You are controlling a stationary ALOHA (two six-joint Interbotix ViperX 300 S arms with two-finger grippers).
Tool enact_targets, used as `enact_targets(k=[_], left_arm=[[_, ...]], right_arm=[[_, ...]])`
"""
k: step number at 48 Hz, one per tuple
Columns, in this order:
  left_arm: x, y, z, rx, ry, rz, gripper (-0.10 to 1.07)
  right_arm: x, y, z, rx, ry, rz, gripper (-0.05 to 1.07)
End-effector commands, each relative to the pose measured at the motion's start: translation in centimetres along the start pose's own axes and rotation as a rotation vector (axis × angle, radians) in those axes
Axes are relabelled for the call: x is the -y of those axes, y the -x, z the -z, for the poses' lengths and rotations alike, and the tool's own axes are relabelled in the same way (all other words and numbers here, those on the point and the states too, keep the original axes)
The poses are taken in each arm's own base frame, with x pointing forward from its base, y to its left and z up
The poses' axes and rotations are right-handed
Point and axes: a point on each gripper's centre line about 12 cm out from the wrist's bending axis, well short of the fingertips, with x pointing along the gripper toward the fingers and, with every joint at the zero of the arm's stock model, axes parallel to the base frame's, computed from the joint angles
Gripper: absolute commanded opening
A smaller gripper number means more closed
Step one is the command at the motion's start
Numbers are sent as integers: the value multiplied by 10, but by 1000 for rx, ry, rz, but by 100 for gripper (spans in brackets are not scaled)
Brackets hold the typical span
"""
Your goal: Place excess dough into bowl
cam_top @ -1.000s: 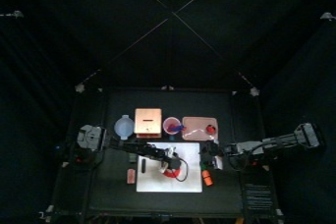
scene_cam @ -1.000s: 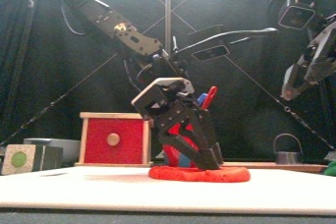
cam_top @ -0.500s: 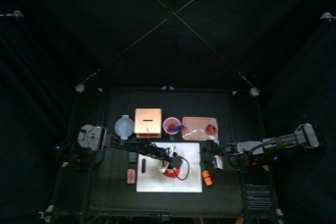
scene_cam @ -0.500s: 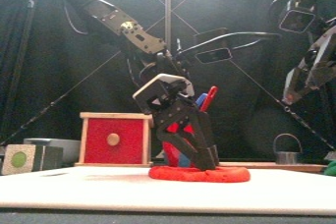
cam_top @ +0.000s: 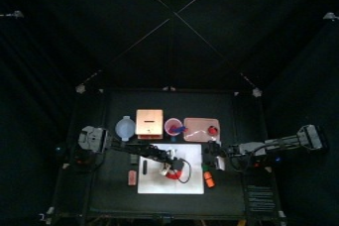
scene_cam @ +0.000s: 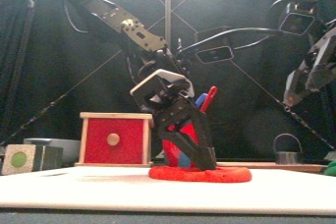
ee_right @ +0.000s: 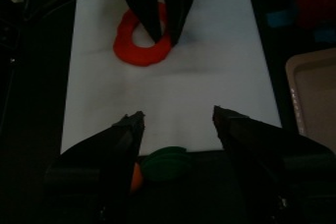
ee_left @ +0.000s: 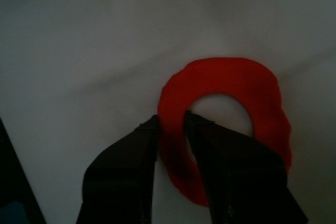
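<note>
1. We see the bowl (cam_top: 125, 128) left of the white mat (cam_top: 157, 180)'s far edge, beside a tan block (cam_top: 150, 122).
2. On the mat, the left gripper (ee_left: 176, 133) pinches the rim of the dough ring (ee_left: 226, 120), which lies flat; for now the gripper stays down at the ring.
3. Right of the mat, the right gripper (ee_right: 180, 122) hangs spread and empty.

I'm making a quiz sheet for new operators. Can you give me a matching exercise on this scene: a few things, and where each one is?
Things:
1. dough
2. bowl
3. left gripper
4. right gripper

Places:
A. at the table's back edge, beside the tan block
B. flat on the white mat
C. raised, away from the dough
D. down on the ring's rim

Pairs: 1-B, 2-A, 3-D, 4-C
</note>
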Motion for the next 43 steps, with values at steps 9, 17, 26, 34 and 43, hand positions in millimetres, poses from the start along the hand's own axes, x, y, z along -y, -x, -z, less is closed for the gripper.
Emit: enact_targets(k=[9, 17, 26, 34, 43], left_arm=[[-2, 2, -1, 3, 4, -2, 65], [-5, 11, -11, 35, 6, -16, 64], [-9, 34, -33, 137, -2, -62, 64], [-11, 55, -46, 197, -4, -84, 64], [-4, 87, -59, 262, -18, -94, 64]], right_arm=[[0, 0, -2, 8, -6, 1, 91], [1, 0, 0, 4, -17, 1, 91], [1, 0, 1, 1, -19, 2, 91], [1, 0, 1, -3, -19, 2, 91], [1, 0, 3, -16, -20, 2, 91]])
